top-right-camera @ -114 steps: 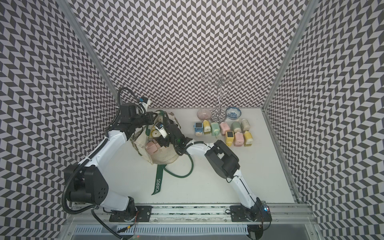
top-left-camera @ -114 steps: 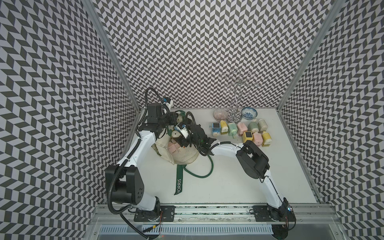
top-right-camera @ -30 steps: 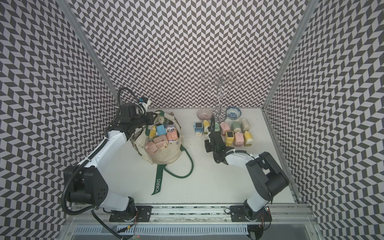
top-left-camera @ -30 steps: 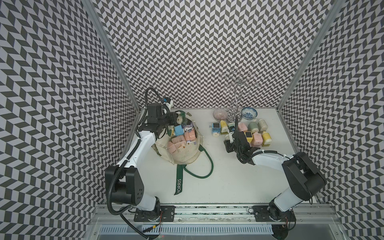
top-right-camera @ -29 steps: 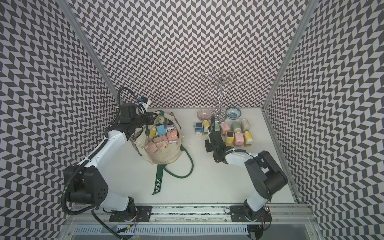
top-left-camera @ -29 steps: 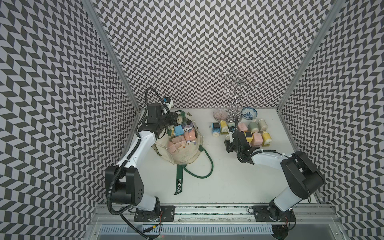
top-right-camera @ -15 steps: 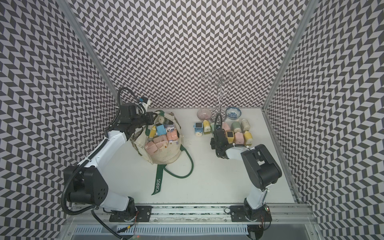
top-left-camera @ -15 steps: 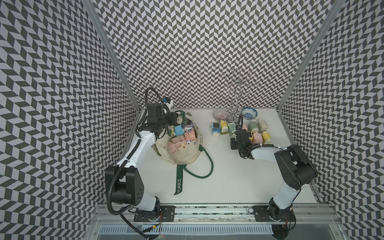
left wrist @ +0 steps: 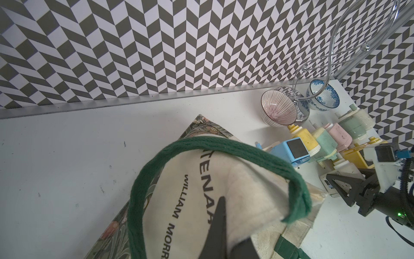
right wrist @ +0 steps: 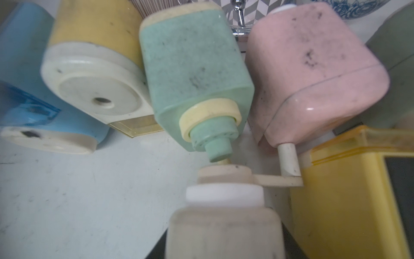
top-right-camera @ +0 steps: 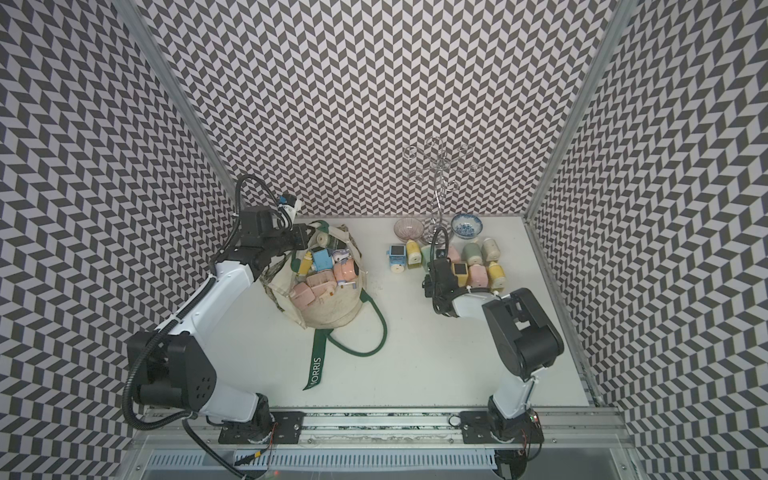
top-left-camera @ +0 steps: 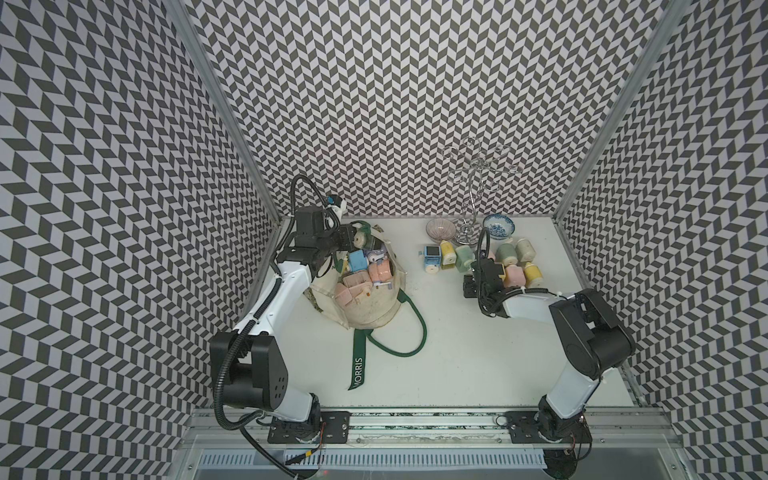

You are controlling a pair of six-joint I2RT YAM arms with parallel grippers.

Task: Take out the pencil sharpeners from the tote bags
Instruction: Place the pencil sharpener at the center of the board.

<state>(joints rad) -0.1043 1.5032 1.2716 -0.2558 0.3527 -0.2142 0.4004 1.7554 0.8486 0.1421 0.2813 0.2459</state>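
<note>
Several pencil sharpeners [top-left-camera: 376, 272] sit in the tote bag [top-left-camera: 370, 316] at centre-left; left jaws pinch its rim, right jaws grip a cream sharpener [right wrist: 224, 226], best lowered onto the bench [top-left-camera: 457, 353] before release.

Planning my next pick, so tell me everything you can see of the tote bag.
The tote bag is cream canvas with a green leafy-print band and black lettering, reading WILLIAM MORR in the left wrist view. It sits slumped on the white table at the back left, mouth open upward, heaped with pastel pencil sharpeners. One dark green strap lettered MORRIS lies flat toward the front; another loops beside it. The left end effector is shut on its far rim.
</note>
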